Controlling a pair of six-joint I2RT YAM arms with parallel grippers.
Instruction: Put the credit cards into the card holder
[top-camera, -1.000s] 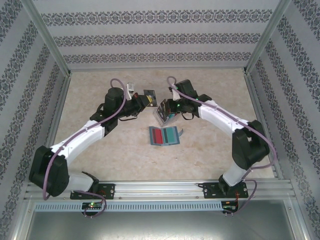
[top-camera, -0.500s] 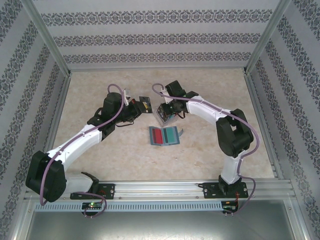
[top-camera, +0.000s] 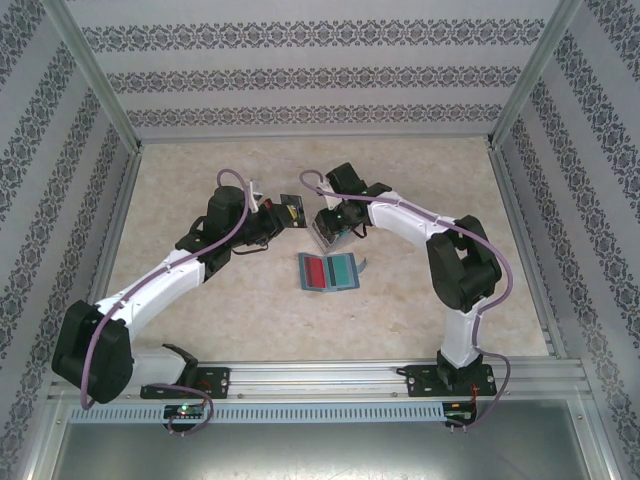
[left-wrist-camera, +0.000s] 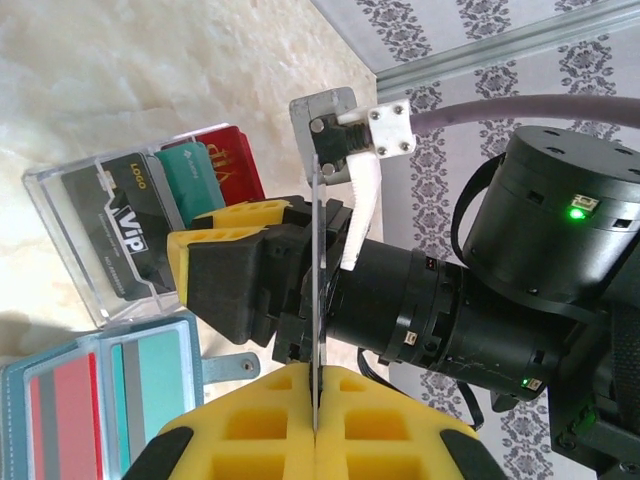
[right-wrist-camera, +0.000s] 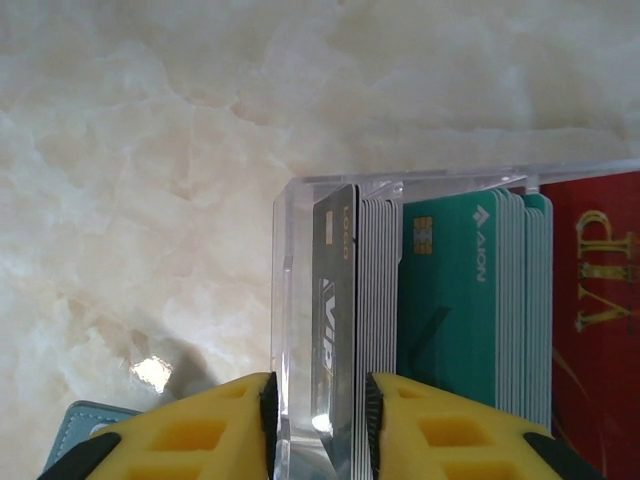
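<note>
The card holder (top-camera: 328, 270) lies open on the table with a red card (top-camera: 313, 271) and a teal card (top-camera: 343, 268) in its pockets; it also shows in the left wrist view (left-wrist-camera: 60, 400). My left gripper (top-camera: 283, 212) (left-wrist-camera: 318, 430) is shut on a thin dark card (left-wrist-camera: 317, 250), seen edge-on and held upright above the table. My right gripper (top-camera: 332, 228) (right-wrist-camera: 320, 410) is down at a clear plastic box (right-wrist-camera: 283, 270). Its fingers stand a little apart, astride the box's end wall and a black VIP card (right-wrist-camera: 333, 300).
The clear box (left-wrist-camera: 70, 230) holds a stack of grey, teal (right-wrist-camera: 460, 290) and red VIP (right-wrist-camera: 600, 300) cards. The two grippers are close together behind the card holder. Patterned walls and metal posts (top-camera: 105, 100) ring the marble table.
My right gripper has opened slightly and dropped onto the box while its elbow swung inward. My left gripper moved slightly left with its card.
</note>
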